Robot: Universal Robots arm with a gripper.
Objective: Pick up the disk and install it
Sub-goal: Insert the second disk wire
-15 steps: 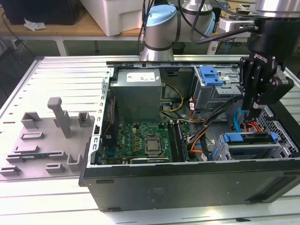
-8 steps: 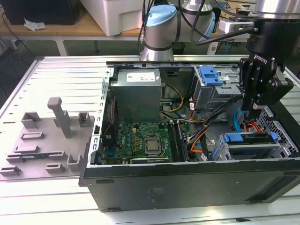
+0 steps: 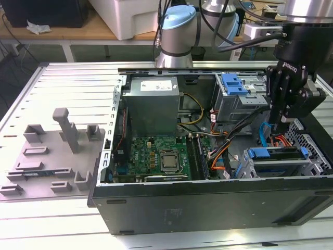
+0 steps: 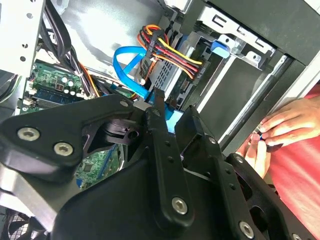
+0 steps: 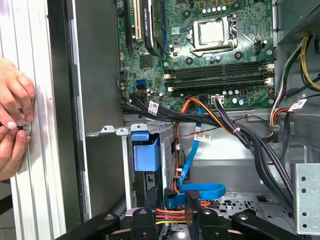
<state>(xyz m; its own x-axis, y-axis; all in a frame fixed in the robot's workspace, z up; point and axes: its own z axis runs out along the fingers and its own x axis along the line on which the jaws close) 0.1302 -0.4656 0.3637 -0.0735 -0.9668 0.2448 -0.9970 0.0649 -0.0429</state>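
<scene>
The disk (image 3: pixel 277 153), blue on top, is sitting in the grey cage (image 3: pixel 283 165) inside the open computer case (image 3: pixel 208 208), lying across, right below the pincer (image 3: pixel 283 121). I cannot tell if the pincer is gripping.

Silver arm, black gripper

The arm (image 3: pixel 179 31) had silver tubes, pale blue joint caps and black cables; the gripper (image 3: pixel 281 121) was matte black with silver screws.

One computer case (image 3: pixel 208 208), two hands (image 5: pixel 12 125)
</scene>
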